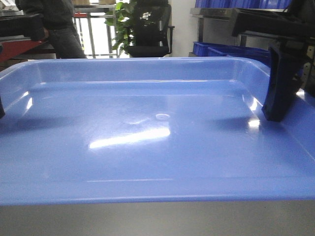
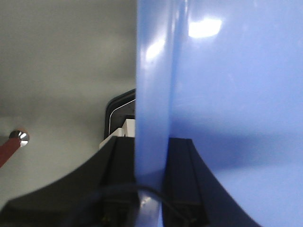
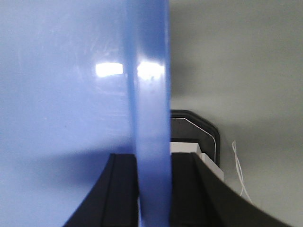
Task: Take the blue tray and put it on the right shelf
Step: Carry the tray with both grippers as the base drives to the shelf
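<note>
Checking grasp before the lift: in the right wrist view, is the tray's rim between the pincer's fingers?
Yes, the rim of the blue tray runs down between the two black fingers of the right pincer.

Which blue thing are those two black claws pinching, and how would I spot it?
It fills the foreground, in front of the metal rack. It is the blue tray, pinched at its side rims by the left gripper and right gripper. Unlike the darker bins behind, it is wide, shallow and glossy.
</note>
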Controlling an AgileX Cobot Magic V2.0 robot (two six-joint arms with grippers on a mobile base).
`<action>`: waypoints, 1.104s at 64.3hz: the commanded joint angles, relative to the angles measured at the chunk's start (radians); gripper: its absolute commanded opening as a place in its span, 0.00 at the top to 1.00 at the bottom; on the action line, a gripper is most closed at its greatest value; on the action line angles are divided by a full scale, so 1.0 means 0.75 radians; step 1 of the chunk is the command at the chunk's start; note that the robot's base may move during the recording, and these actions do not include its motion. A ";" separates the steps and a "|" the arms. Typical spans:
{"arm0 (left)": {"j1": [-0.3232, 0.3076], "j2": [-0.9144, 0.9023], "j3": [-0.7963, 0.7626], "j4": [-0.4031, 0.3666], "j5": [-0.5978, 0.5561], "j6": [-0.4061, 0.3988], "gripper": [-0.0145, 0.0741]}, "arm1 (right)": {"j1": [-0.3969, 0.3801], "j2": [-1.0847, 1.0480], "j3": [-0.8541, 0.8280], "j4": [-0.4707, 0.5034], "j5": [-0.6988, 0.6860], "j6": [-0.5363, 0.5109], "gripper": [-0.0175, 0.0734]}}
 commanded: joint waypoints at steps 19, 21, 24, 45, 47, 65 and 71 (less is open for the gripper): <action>0.006 -0.036 -0.035 0.087 0.038 -0.040 0.89 | -0.003 -0.044 -0.041 -0.019 -0.012 0.006 0.63; 0.006 -0.036 -0.035 0.087 0.038 -0.040 0.89 | -0.003 -0.044 -0.041 -0.019 -0.012 0.006 0.63; 0.006 -0.036 -0.035 0.087 0.038 -0.040 0.89 | -0.003 -0.044 -0.041 -0.019 -0.012 0.006 0.63; 0.006 -0.036 -0.035 0.082 0.038 -0.040 0.89 | -0.003 -0.044 -0.041 -0.019 -0.014 0.006 0.63; 0.006 -0.036 -0.035 0.082 0.038 -0.040 0.89 | -0.003 -0.044 -0.041 -0.019 -0.014 0.006 0.63; 0.006 -0.036 -0.035 0.082 0.038 -0.040 0.89 | -0.003 -0.044 -0.041 -0.019 -0.014 0.006 0.63; 0.006 -0.036 -0.035 0.082 0.038 -0.040 0.89 | -0.003 -0.044 -0.041 -0.019 -0.014 0.006 0.63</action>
